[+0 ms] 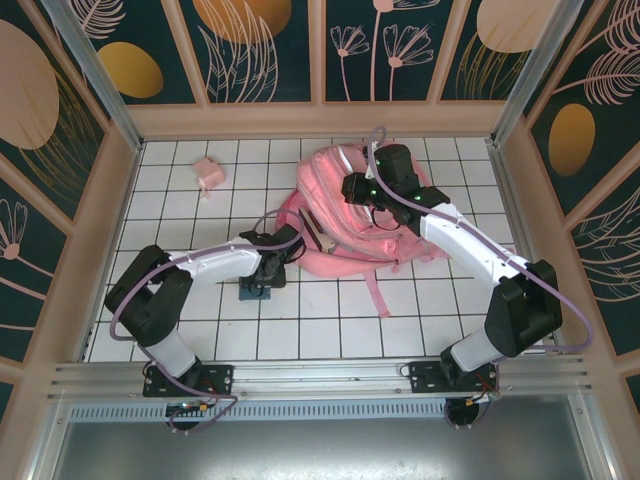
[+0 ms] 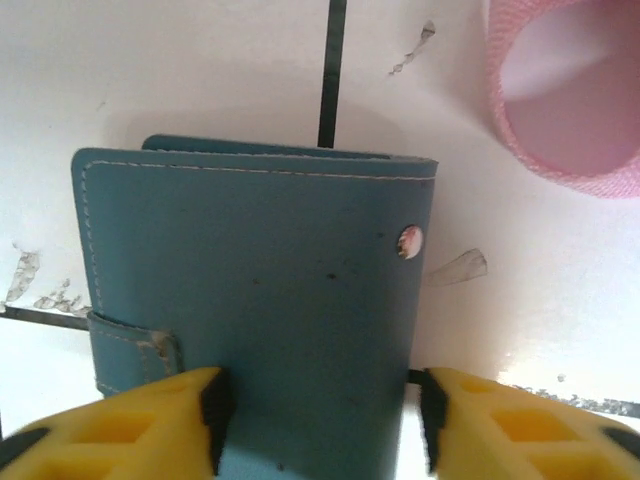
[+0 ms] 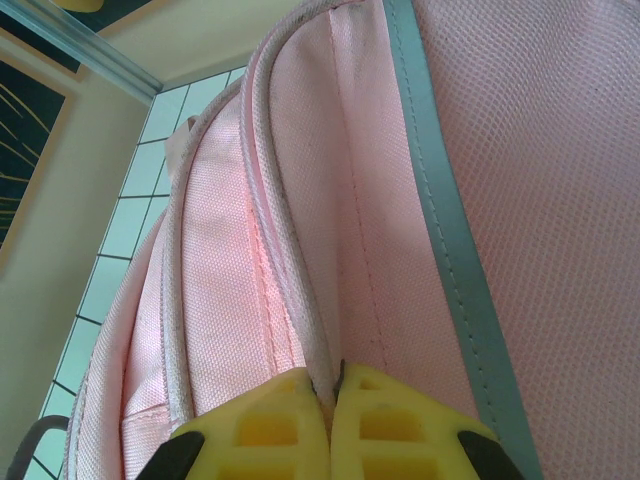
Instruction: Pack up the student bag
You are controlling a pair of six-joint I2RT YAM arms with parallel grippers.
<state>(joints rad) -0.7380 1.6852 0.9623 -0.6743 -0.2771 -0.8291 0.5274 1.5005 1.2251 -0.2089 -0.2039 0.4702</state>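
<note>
On the near-left part of the desk (image 1: 330,320), the left end effector (image 2: 320,425) straddles a teal wallet (image 2: 260,290) lying flat. Its pads have not yet closed on the wallet, seemingly about to grasp it for a lift. Farther right, the student bag (image 1: 325,175) lies mid-desk. The right end effector (image 3: 332,400) is clenched on a seam of its fabric, probably holding the opening up for the wallet.

White tiled floor (image 1: 340,330), dark floral walls (image 1: 250,40)
</note>
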